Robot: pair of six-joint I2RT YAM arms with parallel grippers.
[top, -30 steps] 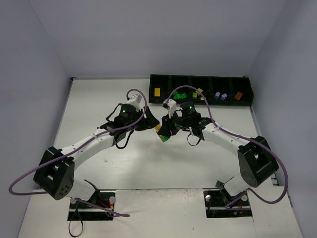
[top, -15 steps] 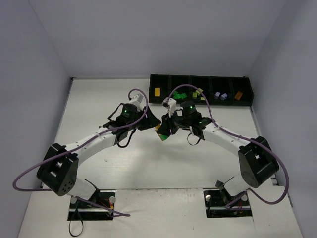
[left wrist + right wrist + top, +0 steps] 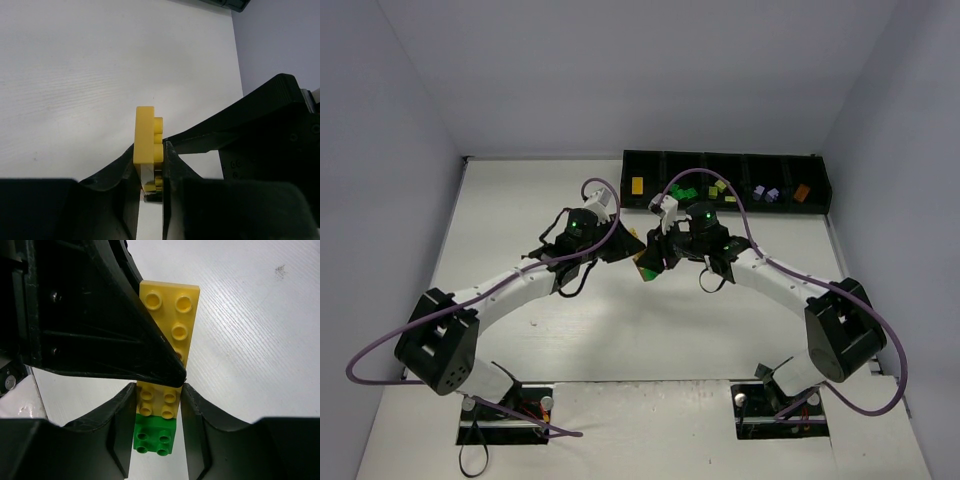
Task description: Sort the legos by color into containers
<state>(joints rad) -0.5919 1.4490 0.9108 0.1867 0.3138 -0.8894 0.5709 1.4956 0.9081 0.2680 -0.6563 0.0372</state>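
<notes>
Mid-table, on the near side of the tray [image 3: 790, 207], the left gripper [image 3: 150, 162] clamps a yellow lego [image 3: 172, 305]. The right gripper [image 3: 156, 407] clamps its other end, apparently joined to a green lego [image 3: 155, 437].

No text, label, brand, number or sign can be read in any of the three views. The studs of the yellow lego [image 3: 170, 305] are seen close up, yet no lettering can be made out on them. The containers [image 3: 740, 157] are shown too small for any marking to be told.
</notes>
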